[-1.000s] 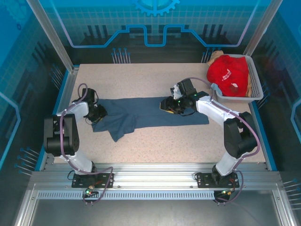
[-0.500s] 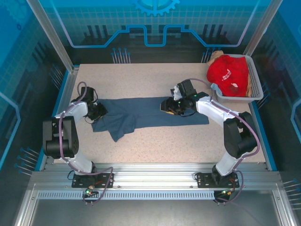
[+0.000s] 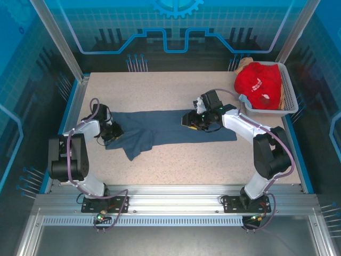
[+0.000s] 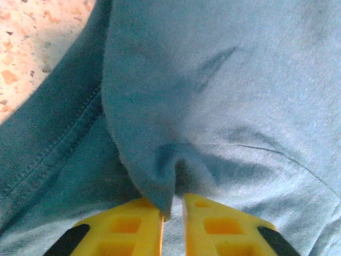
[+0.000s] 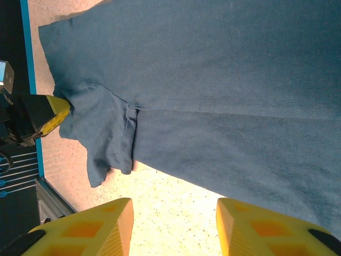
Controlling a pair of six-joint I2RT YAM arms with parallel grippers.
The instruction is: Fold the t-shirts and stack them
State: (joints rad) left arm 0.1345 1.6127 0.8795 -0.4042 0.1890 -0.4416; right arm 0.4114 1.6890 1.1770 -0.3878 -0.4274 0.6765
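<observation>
L gripper (image 4: 172, 209) pinched on blue t-shirt (image 4: 240, 80) fold | R gripper (image 5: 174, 218) – jaws apart, just over it

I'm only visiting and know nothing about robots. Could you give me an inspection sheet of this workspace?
Surface: speckled table, bare around the cloth.
Job's things: slate-blue t-shirt laid out mid-table, left end rumpled; red t-shirt heaped in the white basket at the far right corner.
Clutter: nothing seen.
Grippers: left gripper pinches a fold of the slate-blue t-shirt; right gripper open above it.
Cables: cables loop along both arms.
Surroundings: blue-lit panels, metal frame.
</observation>
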